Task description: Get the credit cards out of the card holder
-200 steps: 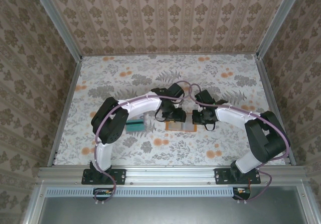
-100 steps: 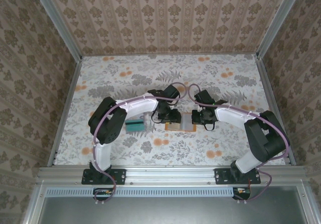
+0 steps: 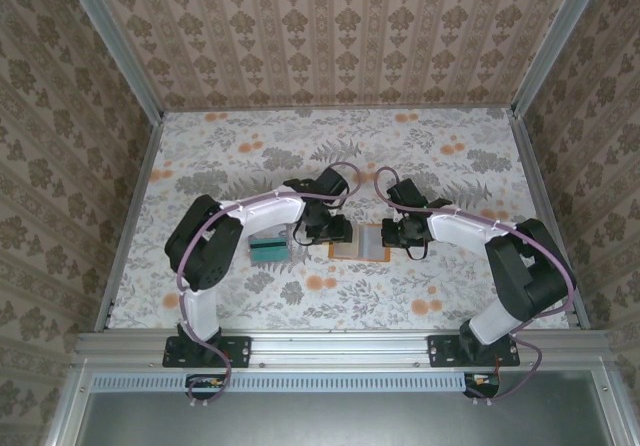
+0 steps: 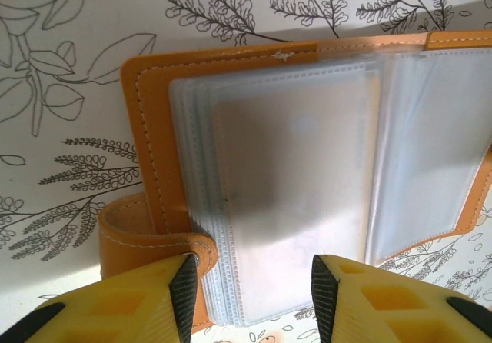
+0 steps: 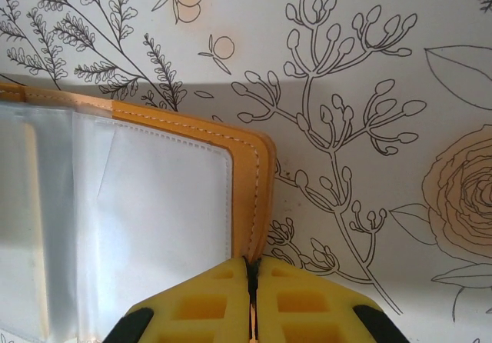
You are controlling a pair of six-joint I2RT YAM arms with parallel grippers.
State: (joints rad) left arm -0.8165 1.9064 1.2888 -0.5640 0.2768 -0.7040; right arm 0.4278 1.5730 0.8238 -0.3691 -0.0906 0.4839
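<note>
The orange-tan card holder (image 3: 362, 242) lies open on the floral table, its clear plastic sleeves (image 4: 292, 189) fanned across the inside. My left gripper (image 4: 254, 288) hovers over its left half, open, one finger at the left edge of the sleeve stack, the other over the sleeves, and nothing pinched. A snap strap (image 4: 146, 231) sticks out beside the left finger. My right gripper (image 5: 252, 270) is shut on the holder's right edge (image 5: 257, 181). A teal credit card (image 3: 268, 248) lies on the table left of the holder. Whether the blurred sleeves hold cards I cannot tell.
The patterned walls and metal frame posts (image 3: 130, 76) enclose the table on three sides. Both arms reach in toward the middle, with the left arm's elbow (image 3: 200, 241) low on the left. Open floral tabletop (image 3: 330, 141) lies beyond the holder.
My left gripper has slid leftward off the middle of the holder to its left half, uncovering more sleeves. The right gripper has kept its pinch and place.
</note>
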